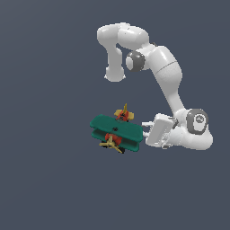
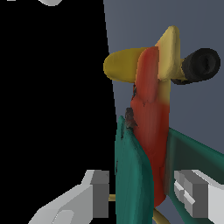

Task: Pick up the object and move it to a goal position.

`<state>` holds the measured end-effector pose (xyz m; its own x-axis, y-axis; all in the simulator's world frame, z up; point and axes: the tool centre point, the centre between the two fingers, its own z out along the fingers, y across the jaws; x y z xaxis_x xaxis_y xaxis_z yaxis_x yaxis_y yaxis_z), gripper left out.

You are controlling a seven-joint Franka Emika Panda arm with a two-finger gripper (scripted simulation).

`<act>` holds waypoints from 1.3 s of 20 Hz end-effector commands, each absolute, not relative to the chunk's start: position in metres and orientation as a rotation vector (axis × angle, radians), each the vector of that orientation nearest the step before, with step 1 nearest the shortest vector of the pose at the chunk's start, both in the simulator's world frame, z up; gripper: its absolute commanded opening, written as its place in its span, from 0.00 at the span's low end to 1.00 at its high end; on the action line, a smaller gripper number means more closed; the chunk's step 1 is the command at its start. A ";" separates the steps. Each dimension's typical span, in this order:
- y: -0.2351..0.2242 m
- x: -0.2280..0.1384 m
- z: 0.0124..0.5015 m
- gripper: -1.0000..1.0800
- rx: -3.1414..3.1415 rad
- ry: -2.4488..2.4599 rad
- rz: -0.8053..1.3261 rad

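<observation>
We are seeing the fingers (image 2: 101, 194) spread open, straddling the toy biplane's (image 1: 116, 132) teal wing. They are not visibly gripping it.

Plain dark grey-blue ground (image 1: 45, 179) w/ toy biplane (image 1: 116, 131) and arm base (image 1: 114, 74) on it.

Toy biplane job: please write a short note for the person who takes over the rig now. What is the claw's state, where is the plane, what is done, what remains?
Claw: fingers on either side of the small toy biplane with teal-green wings, red body and yellow tail, straddling a wing and the body; whether they are pressing on it cannot be told.
Plane: at the claw's tip, on the exterior view's left of the white arm.
Done: claw brought around the plane.
Left: confirm the grip, carry it to the goal. No goal marker is visible in either view.
</observation>
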<state>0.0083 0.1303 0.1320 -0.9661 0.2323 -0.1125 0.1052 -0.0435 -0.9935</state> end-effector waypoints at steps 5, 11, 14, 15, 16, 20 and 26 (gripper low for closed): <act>0.128 0.008 0.132 0.62 -0.374 -2.109 2.175; 0.122 0.006 0.133 0.62 -0.374 -2.108 2.176; 0.116 0.004 0.133 0.62 -0.374 -2.108 2.177; 0.114 0.003 0.133 0.62 -0.374 -2.108 2.177; 0.112 0.003 0.133 0.62 -0.374 -2.108 2.177; 0.105 0.001 0.133 0.62 -0.373 -2.107 2.176; 0.100 0.000 0.133 0.62 -0.373 -2.106 2.176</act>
<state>0.0004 0.1007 0.1333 -0.9659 0.2331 -0.1123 0.1047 -0.0450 -0.9935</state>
